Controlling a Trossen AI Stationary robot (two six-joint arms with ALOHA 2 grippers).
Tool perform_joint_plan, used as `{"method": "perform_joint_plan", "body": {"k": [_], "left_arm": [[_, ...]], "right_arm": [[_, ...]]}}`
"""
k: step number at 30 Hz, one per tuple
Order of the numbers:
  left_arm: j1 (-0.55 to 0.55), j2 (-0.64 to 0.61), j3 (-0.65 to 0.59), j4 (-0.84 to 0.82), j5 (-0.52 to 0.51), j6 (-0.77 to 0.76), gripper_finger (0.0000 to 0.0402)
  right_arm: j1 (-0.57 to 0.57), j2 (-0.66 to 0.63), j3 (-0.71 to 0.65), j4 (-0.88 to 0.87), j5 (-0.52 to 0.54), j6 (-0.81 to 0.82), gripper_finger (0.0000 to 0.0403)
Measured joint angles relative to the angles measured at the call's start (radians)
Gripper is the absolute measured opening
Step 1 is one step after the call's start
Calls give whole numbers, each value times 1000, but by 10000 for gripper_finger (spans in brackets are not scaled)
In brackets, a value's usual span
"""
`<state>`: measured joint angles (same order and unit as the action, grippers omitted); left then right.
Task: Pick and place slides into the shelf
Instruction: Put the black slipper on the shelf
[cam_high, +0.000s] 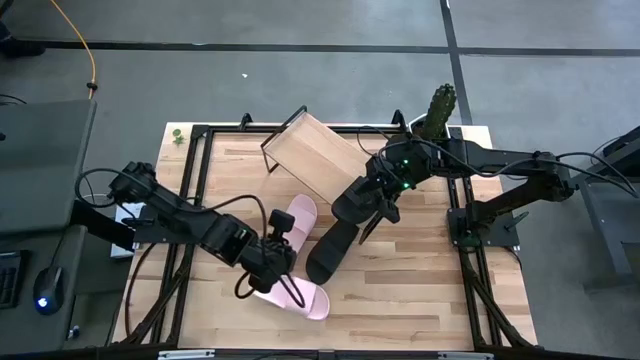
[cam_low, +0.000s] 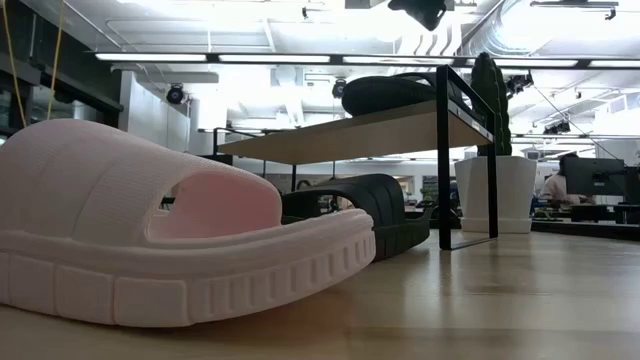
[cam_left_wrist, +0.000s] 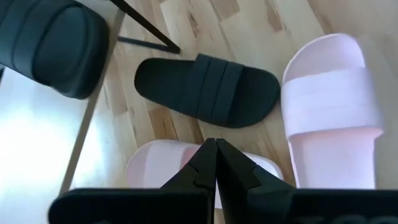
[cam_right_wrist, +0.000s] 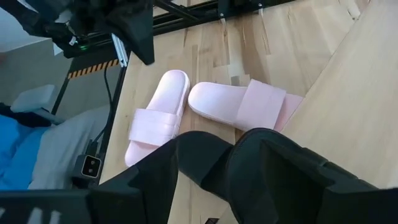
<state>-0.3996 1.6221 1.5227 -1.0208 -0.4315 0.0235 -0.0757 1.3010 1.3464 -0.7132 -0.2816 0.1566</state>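
The shelf (cam_high: 312, 152) stands slanted at the table's far middle. One black slide (cam_high: 352, 200) lies on its board, also seen in the low view (cam_low: 390, 95). My right gripper (cam_high: 378, 205) hovers open just above it, with a finger on either side (cam_right_wrist: 211, 165). The other black slide (cam_high: 328, 252) lies flat on the table before the shelf (cam_left_wrist: 208, 93). Two pink slides rest on their soles, one beside the shelf (cam_high: 298, 215) and one near the front (cam_high: 300, 297). My left gripper (cam_high: 277, 252) is shut and hangs over the pink slides (cam_left_wrist: 216, 149).
A white pot with a cactus (cam_high: 437, 112) stands at the far right beside the shelf (cam_low: 490, 190). Black frame rails (cam_high: 195, 200) run along both sides of the table. Bare wood lies at the near right (cam_high: 420, 300).
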Motion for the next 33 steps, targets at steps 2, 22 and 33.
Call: {"method": "perform_joint_plan", "body": {"k": [2, 22, 33], "left_arm": [[0, 20, 0, 0, 0, -1, 1], [-2, 255, 0, 53, -32, 41, 52], [-42, 276, 0, 178, -84, 48, 186]], "right_arm": [[0, 0, 0, 0, 23, 0, 211], [0, 0, 0, -1, 57, -8, 211], [0, 1, 0, -3, 72, -9, 211]]}}
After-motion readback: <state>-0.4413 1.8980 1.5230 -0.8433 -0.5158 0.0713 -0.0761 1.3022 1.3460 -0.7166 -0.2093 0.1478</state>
